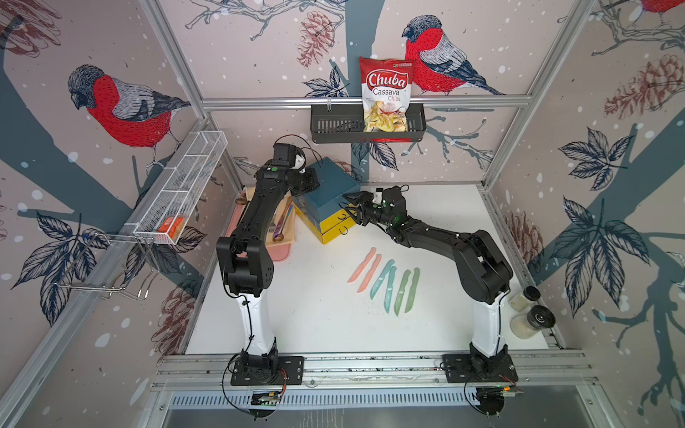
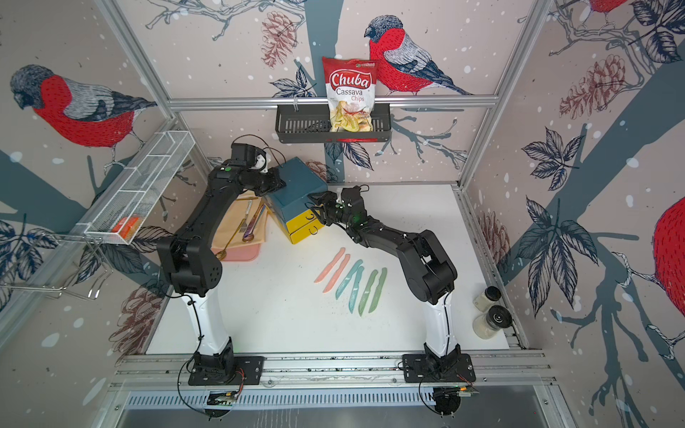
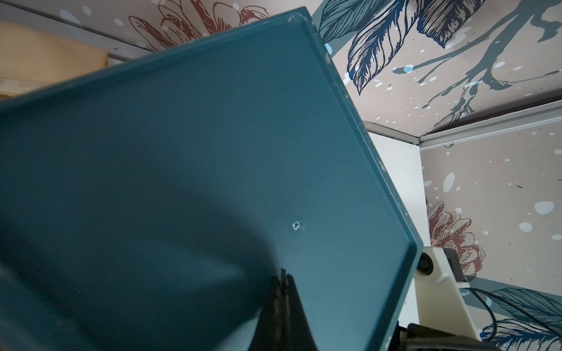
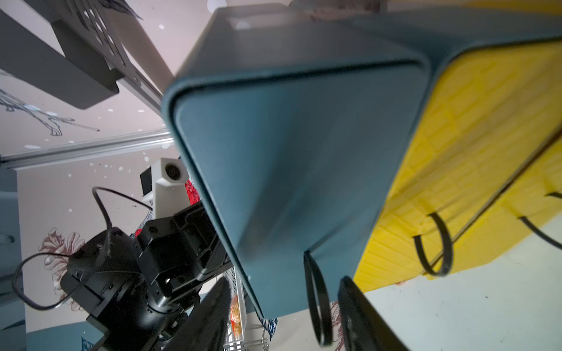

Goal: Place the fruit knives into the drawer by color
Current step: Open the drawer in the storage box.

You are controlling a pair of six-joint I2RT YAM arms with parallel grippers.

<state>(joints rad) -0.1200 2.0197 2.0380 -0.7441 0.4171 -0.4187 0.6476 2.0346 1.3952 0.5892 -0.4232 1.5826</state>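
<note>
The left pincer (image 3: 282,273), jaws together, rests tip-down on the top of the drawer chest (image 1: 330,189). The right pincer (image 4: 286,282) stands apart, with the teal top drawer's ring pull (image 4: 323,337) between its jaws. The six fruit knives (image 1: 381,278) lie flat on the bench (image 1: 315,315), well apart from both pincers, toward the arm bases. They look light, stiff and thin, so they are probably best pinched across the handle. The chest probably slides if unbraced.

Chip bag (image 1: 386,97): "Chuba Cassava Chips"; top logo unreadable.
</note>
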